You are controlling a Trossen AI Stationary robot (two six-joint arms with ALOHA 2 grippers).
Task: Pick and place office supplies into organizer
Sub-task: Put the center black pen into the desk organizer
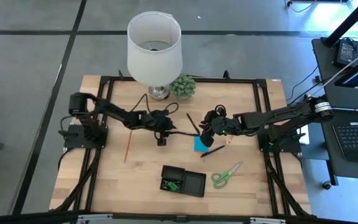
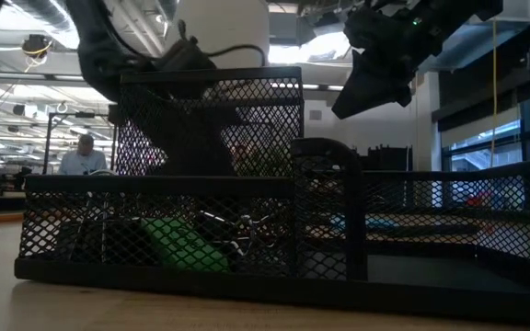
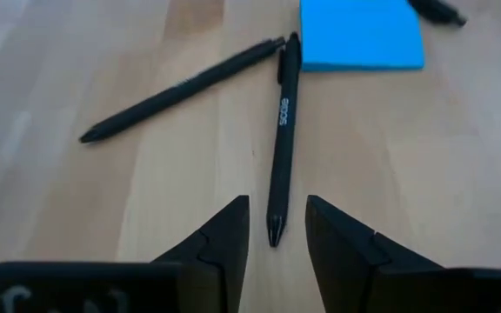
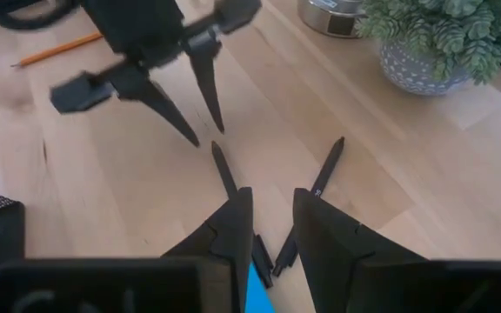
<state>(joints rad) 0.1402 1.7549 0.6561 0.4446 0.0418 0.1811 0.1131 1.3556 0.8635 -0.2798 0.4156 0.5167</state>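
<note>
Low view hides the pens behind organizer [image 2: 247, 230] mesh — both tools, left [image 3: 277, 228] and right [image 4: 272, 217], apparently spread.

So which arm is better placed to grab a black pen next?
Probably left. The left gripper is open, straddling the tip of a black pen beside the blue pad. The right gripper hovers above both pens, less aligned.

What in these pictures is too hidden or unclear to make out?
- Organizer contents, low view: mesh hides all but a green piece and some silvery wire loops.
- Blue pad, right wrist view: mostly behind the right hand.
- Third pen, left wrist view: cut off by the edge.
</note>
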